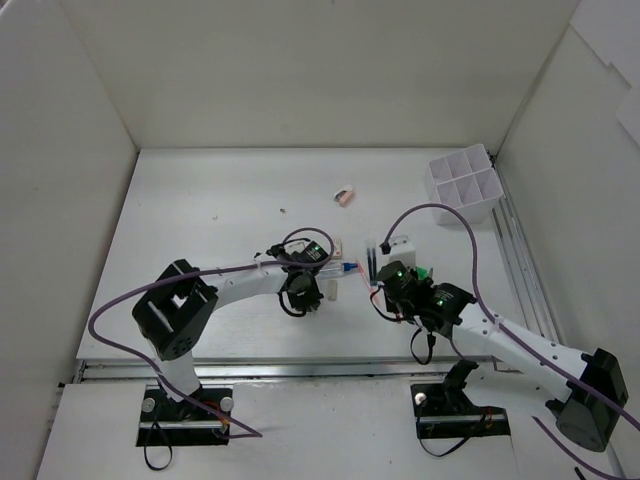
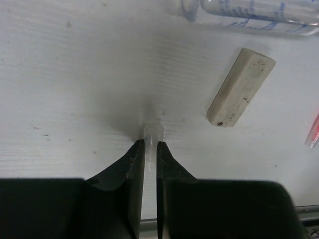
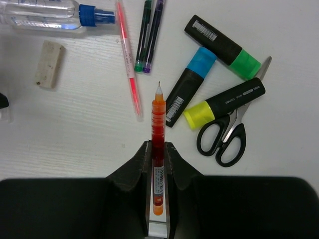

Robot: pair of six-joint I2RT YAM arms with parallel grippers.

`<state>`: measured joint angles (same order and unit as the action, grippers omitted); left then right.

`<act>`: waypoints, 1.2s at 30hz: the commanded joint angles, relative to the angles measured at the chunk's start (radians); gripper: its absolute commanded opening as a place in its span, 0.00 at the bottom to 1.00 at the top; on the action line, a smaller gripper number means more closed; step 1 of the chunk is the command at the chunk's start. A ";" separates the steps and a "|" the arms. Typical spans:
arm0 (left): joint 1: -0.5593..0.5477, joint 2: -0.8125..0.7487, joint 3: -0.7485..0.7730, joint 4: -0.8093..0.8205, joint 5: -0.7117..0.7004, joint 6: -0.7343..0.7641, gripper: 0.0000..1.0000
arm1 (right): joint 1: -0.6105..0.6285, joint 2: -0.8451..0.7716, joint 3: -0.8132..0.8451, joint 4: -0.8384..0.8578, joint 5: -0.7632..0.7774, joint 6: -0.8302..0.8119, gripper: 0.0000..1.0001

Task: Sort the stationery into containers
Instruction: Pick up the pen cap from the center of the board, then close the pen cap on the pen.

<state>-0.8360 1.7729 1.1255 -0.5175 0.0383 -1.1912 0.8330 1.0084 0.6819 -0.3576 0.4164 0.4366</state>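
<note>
Right tool (image 3: 158,145) is clamped on an orange pen (image 3: 158,117), with the tip pointing away from the wrist and the barrel running back between the fingers. Left tool (image 2: 150,144) is pinched almost together on a small clear cap (image 2: 152,133), which sits low over the bench (image 1: 220,210).

Right wrist view, pile on the bench:
- scissors (image 3: 225,137) just right of the orange pen, with the blade running under the yellow-capped marker (image 3: 227,102)
- blue-capped marker (image 3: 192,84), cap end touching the green-capped marker (image 3: 224,42)
- pink pen (image 3: 128,64) just left of the orange pen, lying flat
- two dark pens (image 3: 148,37) side by side, just right of the pink pen
- beige eraser (image 3: 50,64) further left, apart from the pens
- clear bottle (image 3: 45,14) with a blue cap, far of the eraser

Top view: the white box (image 1: 462,185) is at the bench's far right corner, well apart from the pile. A pink eraser (image 1: 345,196) lies alone, far of both tools.
</note>
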 commanded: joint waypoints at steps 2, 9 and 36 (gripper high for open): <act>0.029 -0.058 0.066 0.002 -0.093 0.090 0.00 | 0.011 -0.042 0.016 0.019 -0.086 -0.079 0.00; 0.084 -0.333 0.062 0.236 -0.201 0.366 0.00 | 0.017 -0.178 -0.028 0.251 -0.445 -0.260 0.00; 0.137 -0.658 -0.134 0.547 -0.123 0.394 0.00 | 0.044 0.170 0.110 0.836 -0.601 -0.297 0.00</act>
<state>-0.7063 1.1606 0.9836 -0.0742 -0.0933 -0.7624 0.8722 1.1580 0.7315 0.3817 -0.2424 0.1368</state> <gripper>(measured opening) 0.069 0.080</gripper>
